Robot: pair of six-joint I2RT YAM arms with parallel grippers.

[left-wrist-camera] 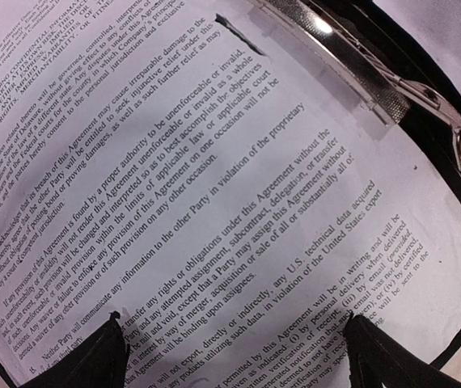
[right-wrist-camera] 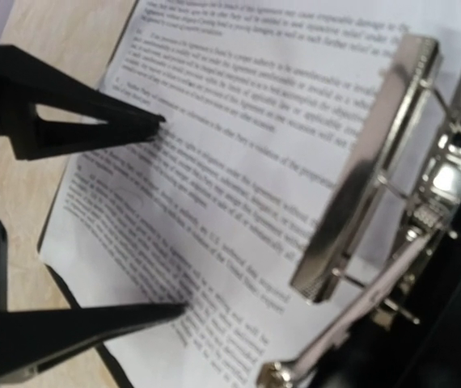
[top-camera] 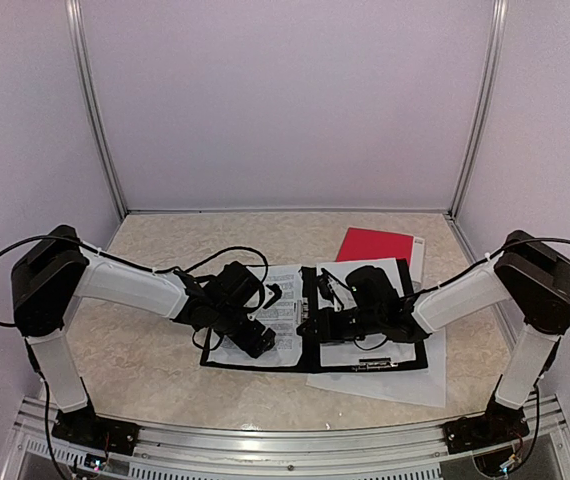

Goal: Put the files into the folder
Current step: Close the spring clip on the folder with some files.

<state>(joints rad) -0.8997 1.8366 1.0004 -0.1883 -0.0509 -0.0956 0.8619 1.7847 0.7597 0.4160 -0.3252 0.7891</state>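
Note:
A black folder (top-camera: 265,366) lies open in the middle of the table. A printed white file lies in its left half (top-camera: 287,283) and blank white paper in its right half (top-camera: 393,274). My left gripper (top-camera: 261,341) hovers low over the left half, open and empty; in the left wrist view (left-wrist-camera: 232,323) its fingers straddle a sheet of dense text (left-wrist-camera: 214,186). My right gripper (top-camera: 315,325) is at the spine, open and empty. In the right wrist view (right-wrist-camera: 172,214) its fingertips sit just above a printed sheet (right-wrist-camera: 247,202), beside the raised metal clip (right-wrist-camera: 368,162).
A blank white sheet (top-camera: 405,385) sticks out from under the folder's near right corner. A red folder (top-camera: 375,245) with white paper beneath lies behind the black one. The clip bar also shows in the left wrist view (left-wrist-camera: 368,77). White walls enclose the beige table.

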